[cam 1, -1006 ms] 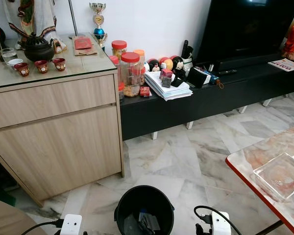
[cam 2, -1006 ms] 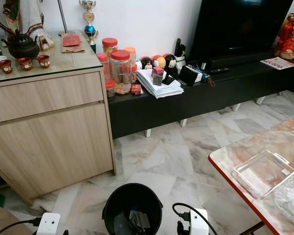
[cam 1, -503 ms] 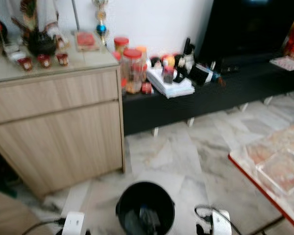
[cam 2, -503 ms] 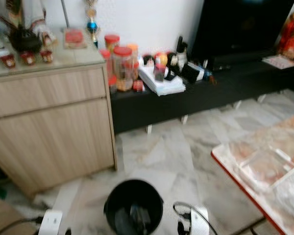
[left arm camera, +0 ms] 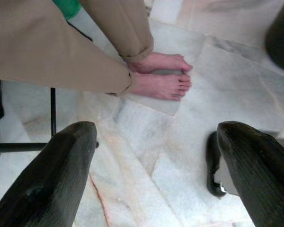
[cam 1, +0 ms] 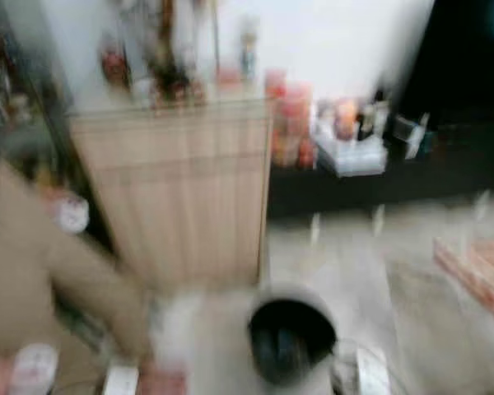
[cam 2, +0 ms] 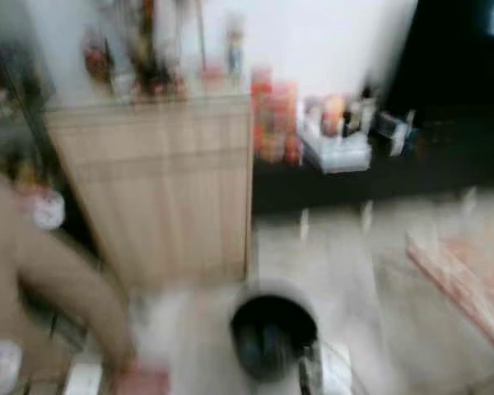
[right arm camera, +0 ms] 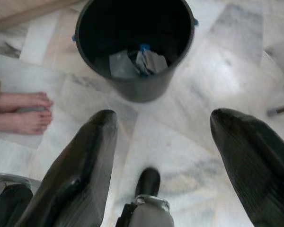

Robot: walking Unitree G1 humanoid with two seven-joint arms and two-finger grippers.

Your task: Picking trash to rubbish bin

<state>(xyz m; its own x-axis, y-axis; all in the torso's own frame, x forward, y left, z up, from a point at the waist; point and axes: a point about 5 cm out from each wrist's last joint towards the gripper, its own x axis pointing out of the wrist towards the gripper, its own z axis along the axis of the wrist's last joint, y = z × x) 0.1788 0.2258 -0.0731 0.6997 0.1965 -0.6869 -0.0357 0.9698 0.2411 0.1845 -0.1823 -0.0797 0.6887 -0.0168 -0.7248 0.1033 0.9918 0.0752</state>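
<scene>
Below right gripper (right arm camera: 163,142), fingers spread empty: black bin (right arm camera: 135,45), trash inside; left gripper (left arm camera: 156,156) likewise open.

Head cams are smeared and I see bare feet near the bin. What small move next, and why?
Probably pause the turn. A person's bare feet stand on the marble close to the black bin, both head views are blurred, and the left gripper and right gripper hang open, holding nothing.
</scene>
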